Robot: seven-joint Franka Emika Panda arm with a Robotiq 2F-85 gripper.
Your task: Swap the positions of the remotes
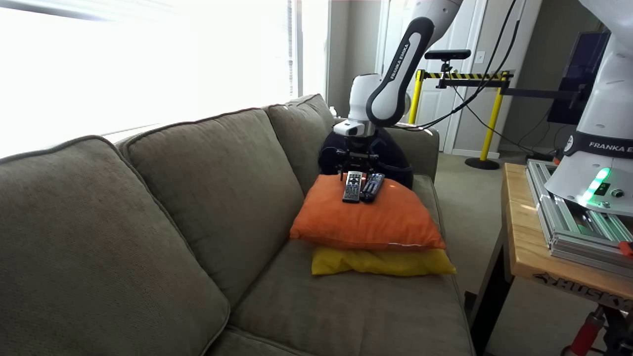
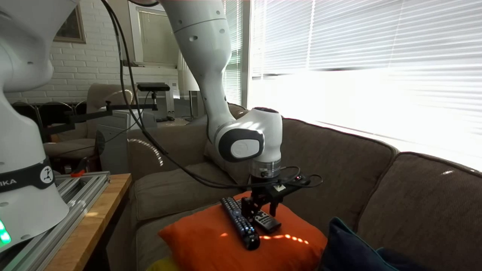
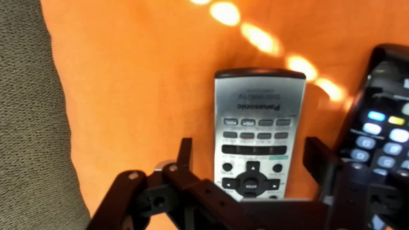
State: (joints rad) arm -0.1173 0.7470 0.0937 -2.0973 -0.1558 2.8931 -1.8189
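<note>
Your gripper point(image 3: 250, 150) is straddling the silver remote point(image 3: 257, 127), its fingers point(image 3: 185, 151) standing apart and grasping nothing. The black remote point(image 3: 378, 127) is lying just beside one finger, so an off-centre descent could be shoving it. Beneath both remotes, the orange cushion point(image 3: 134, 105) could be sagging under pressure, tilting either.

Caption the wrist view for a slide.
Open gripper framing the silver Panasonic remote on an orange cushion, black remote alongside.
</note>
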